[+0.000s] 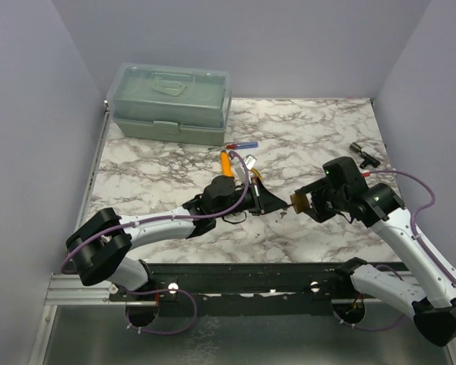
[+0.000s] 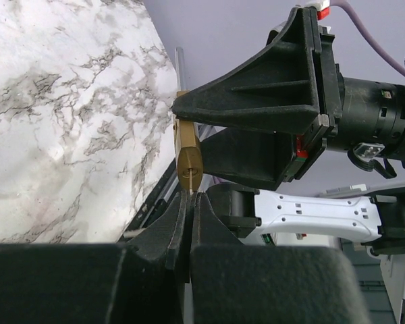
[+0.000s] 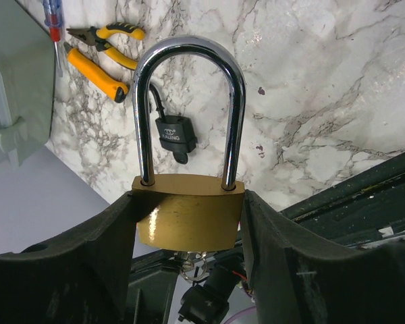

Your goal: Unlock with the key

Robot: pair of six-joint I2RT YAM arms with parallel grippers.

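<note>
A brass padlock [image 3: 187, 214] with a chrome shackle [image 3: 189, 61] is held above the table between the fingers of my right gripper [image 3: 187, 202], which is shut on its body. In the top view the padlock [image 1: 298, 202] sits between both grippers. My left gripper [image 2: 191, 197] is shut on the key [image 2: 187, 192], whose thin blade meets the padlock's bottom face [image 2: 189, 167]. From the right wrist view the key and its ring [image 3: 196, 260] show just under the padlock. The shackle sits down in the body.
A green lidded toolbox [image 1: 169, 103] stands at the back left. Orange-handled pliers [image 1: 228, 163] and a red-and-blue screwdriver [image 1: 240, 145] lie mid-table. A small black tag on a cord [image 3: 175, 135] lies near the pliers. A black part [image 1: 362, 155] lies at the right.
</note>
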